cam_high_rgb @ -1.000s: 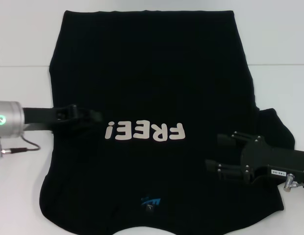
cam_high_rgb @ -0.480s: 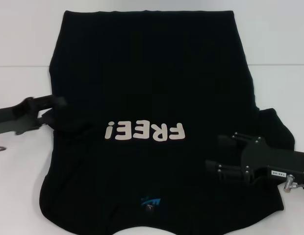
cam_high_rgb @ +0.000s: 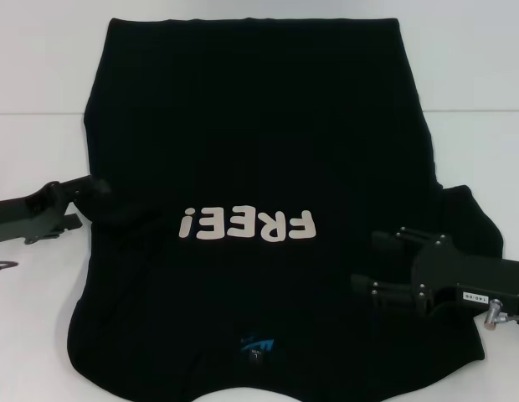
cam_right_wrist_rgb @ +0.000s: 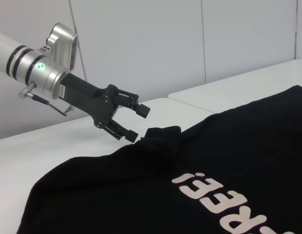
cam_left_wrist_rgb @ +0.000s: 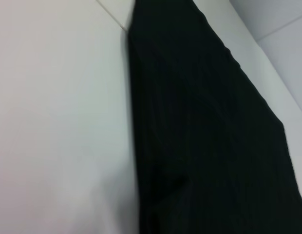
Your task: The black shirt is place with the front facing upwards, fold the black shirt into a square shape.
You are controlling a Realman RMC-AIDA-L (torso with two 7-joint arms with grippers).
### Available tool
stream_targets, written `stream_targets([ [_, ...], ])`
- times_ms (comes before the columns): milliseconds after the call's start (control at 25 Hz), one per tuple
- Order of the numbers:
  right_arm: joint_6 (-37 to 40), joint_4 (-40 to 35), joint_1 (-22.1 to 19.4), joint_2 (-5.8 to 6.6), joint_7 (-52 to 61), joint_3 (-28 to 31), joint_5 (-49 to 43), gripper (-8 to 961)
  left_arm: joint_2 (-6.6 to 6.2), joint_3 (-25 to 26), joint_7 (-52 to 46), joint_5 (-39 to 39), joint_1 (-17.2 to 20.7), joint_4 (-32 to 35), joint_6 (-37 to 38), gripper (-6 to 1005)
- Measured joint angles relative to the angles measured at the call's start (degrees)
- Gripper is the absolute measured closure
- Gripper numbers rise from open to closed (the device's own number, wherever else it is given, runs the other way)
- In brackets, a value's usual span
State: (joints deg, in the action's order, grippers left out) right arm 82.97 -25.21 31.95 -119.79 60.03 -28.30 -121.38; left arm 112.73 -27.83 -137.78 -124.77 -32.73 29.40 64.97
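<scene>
The black shirt (cam_high_rgb: pixel 259 142) lies flat on the white table, its white "FREE!" letters (cam_high_rgb: pixel 247 224) facing up and a small blue logo (cam_high_rgb: pixel 258 344) near the collar. Its left sleeve is folded inward into a small lump (cam_high_rgb: pixel 124 214), which also shows in the right wrist view (cam_right_wrist_rgb: pixel 160 139). My left gripper (cam_high_rgb: pixel 84 203) is open and empty just off the shirt's left edge, and it also shows in the right wrist view (cam_right_wrist_rgb: pixel 137 124). My right gripper (cam_high_rgb: pixel 375 262) is open and empty, low over the shirt's right side beside the spread right sleeve (cam_high_rgb: pixel 475 219). The left wrist view shows the shirt's edge (cam_left_wrist_rgb: pixel 199 136).
The white table (cam_high_rgb: pixel 33 318) lies bare on both sides of the shirt, with a seam line (cam_high_rgb: pixel 469 110) across its far part. A thin cable (cam_high_rgb: pixel 2 265) lies at the left edge. A pale wall (cam_right_wrist_rgb: pixel 165 44) stands behind the table.
My left gripper has drawn back leftward off the shirt to its left edge, open, leaving the folded sleeve lump behind. My right gripper has not moved.
</scene>
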Motion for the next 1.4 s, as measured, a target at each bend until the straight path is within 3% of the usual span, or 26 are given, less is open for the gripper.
stream_targets([
  [320, 0.0, 0.0, 0.0, 0.0, 0.0, 0.0, 0.0, 102, 1.31, -3.1, 0.5, 0.1, -3.0, -2.1, -7.0, 65],
  [440, 0.0, 0.0, -0.1, 0.0, 0.0, 0.0, 0.0, 102, 1.5, -3.2, 0.8, 0.3, -3.9, -2.1, -7.2, 65],
  [680, 0.0, 0.0, 0.0, 0.0, 0.0, 0.0, 0.0, 102, 3.36, -2.6, 7.4, 6.4, -7.4, -2.0, -4.7, 65],
  [840, -0.1, 0.0, -0.1, 0.0, 0.0, 0.0, 0.0, 102, 3.57, -2.6, 12.3, 12.5, -7.1, -2.1, 0.8, 65],
  [1080, -0.7, -0.5, -0.3, 0.12, 4.0, 3.2, 0.0, 102, 1.69, -2.5, 26.5, 15.5, -2.8, -1.2, 16.7, 65],
  [1280, -4.1, -5.9, 0.0, 1.07, 21.6, 4.7, -0.6, 102, 1.91, -4.2, 41.5, 14.3, 2.1, 3.0, 27.7, 65],
  [1400, -4.5, -12.7, 0.4, 2.37, 37.7, 3.1, -3.6, 102, 2.13, -6.1, 47.4, 11.7, 3.8, 4.5, 30.8, 65],
])
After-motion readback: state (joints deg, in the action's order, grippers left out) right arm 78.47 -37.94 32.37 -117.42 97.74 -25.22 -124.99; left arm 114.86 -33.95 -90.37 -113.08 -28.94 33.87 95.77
